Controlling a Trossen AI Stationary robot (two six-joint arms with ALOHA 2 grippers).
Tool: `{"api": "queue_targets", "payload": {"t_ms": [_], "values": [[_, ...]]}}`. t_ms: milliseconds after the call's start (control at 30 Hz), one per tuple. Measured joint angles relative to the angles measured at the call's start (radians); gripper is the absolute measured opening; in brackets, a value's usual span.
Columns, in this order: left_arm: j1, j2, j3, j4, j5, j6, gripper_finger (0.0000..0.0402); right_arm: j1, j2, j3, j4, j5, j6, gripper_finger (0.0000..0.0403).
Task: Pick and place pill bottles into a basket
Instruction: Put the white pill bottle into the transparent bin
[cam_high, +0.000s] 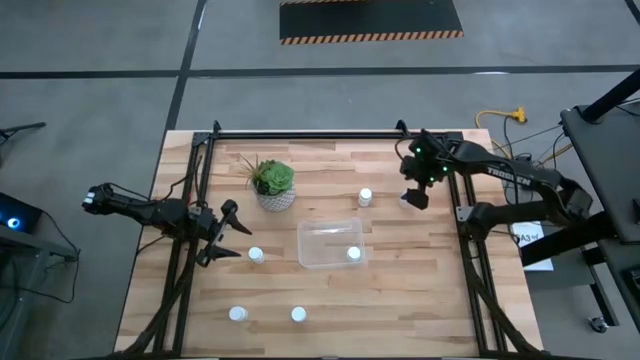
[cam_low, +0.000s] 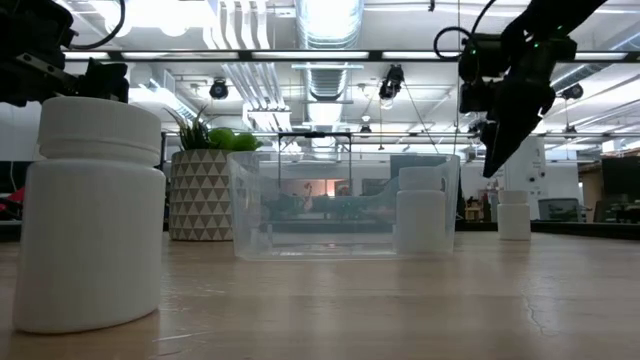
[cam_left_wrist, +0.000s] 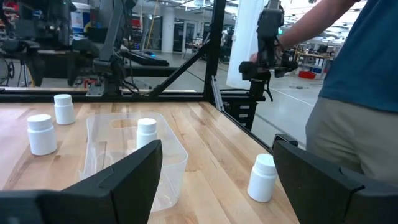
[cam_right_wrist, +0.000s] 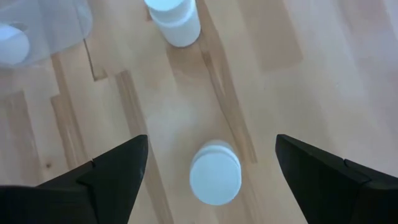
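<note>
Right end effector, fingers spread, is hovering over a pill bottle at upper right of the worktop; left end effector is waiting spread at left.

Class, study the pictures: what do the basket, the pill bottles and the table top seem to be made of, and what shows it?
Basket: probably clear, glossy plastic; the bottle inside and the room behind show through its walls.
Pill bottles: likely opaque white plastic with a smooth, matte look.
Table top: light wood, with visible grain and plank seams.
</note>
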Motion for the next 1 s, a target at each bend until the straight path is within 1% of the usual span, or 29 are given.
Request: {"api": "queue_targets", "payload": {"t_ms": [267,500,1000], "values": [[0.000,0.000,0.000,0.000,0.000,0.000,0.0290,0.000,0.045,-0.003,-0.008,0.000,0.004,0.0336],[0.000,0.000,0.000,0.000,0.000,0.000,0.0290,0.000,0.046,-0.016,-0.022,0.002,-0.005,0.0329],[0.000,0.000,0.000,0.000,0.000,0.000,0.0290,0.000,0.046,-0.035,-0.011,0.012,-0.003,0.0329]]}}
